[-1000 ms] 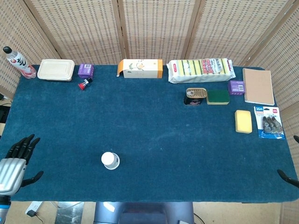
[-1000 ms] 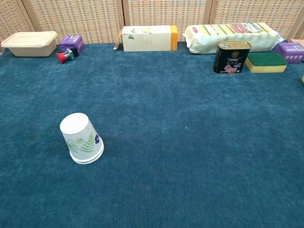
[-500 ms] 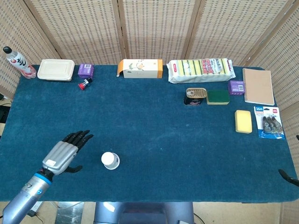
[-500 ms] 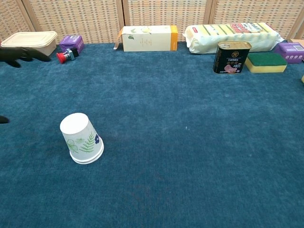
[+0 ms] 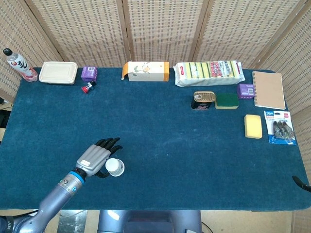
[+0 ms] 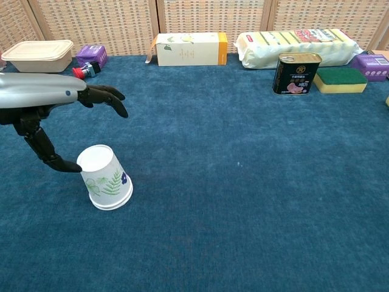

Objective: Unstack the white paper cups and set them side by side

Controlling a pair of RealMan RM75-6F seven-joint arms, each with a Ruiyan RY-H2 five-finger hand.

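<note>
- We find the paper cups [image 6: 105, 177] upside down on the blue table [image 5: 160, 126], near the front edge, left of centre; white w/ a green leaf print. They read as one nested stack, rims doubled at the base in the chest view.
- Left hand [image 5: 97, 156] is spread, holding nothing. Fingers [image 6: 107, 97] reach fwd above and behind the cup stack; thumb tip sits at the stack's upper left side, right at the top edge. We cannot tell if it actually touches.
- Right hand [image 5: 302, 183]: only a dark tip shows at the far right edge of the head view, by the table's front corner. We cannot tell its state.
- Back row, left to right: bottle [image 5: 18, 64], beige lidded container [image 5: 58, 72], purple box [image 5: 89, 73] w/ a small red-and-black item [image 5: 88, 88] just in front, orange-and-white carton [image 5: 146, 71], pack of sponges [image 5: 209, 72].
- Right side: tin can [image 5: 203, 99] touching or just beside a green-topped sponge [image 5: 227, 100]; second purple box [image 5: 245, 91]; spiral notebook [image 5: 268, 89]; yellow sponge [image 5: 253, 126]; blister pack [image 5: 280, 127].
</note>
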